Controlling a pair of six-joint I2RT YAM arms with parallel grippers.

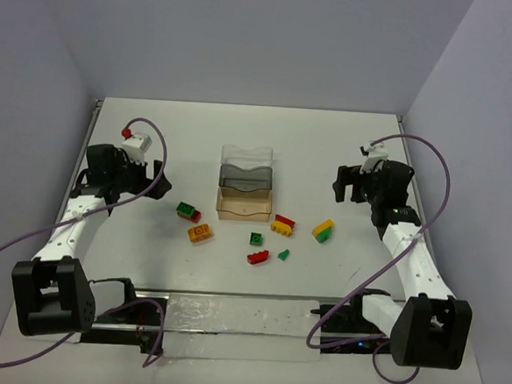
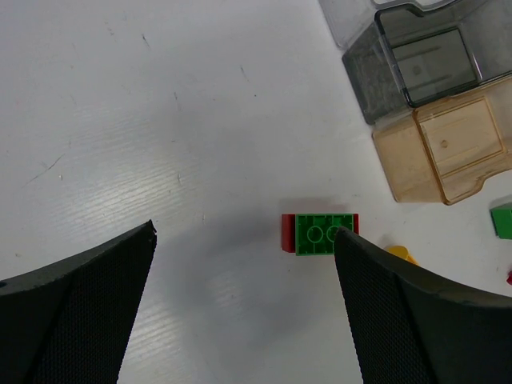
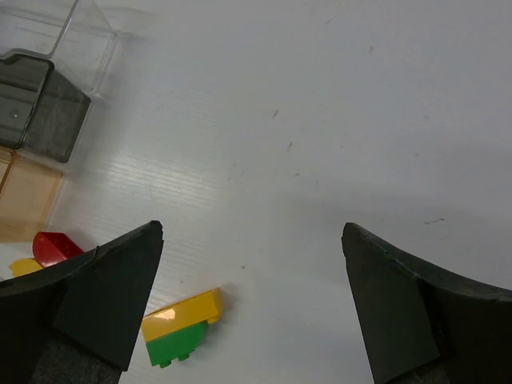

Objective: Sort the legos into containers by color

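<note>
**No legible text in any view**

No labels, brands, numbers or signs can be read anywhere. The stud tops on the green lego (image 2: 320, 234) are too small to resolve any marking. The containers (image 2: 364, 72) show moulded outlines only, no characters.

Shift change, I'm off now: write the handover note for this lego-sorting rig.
Left gripper: open, empty, near the green-on-red brick.
Right gripper: open, empty, near the yellow-and-green brick.
Containers: clear tray, grey tray and amber tray in a row; all look empty.
Legos: seven visible, loose on the table on the near side of the amber tray.
Done: nothing sorted.
Left: every brick.
</note>
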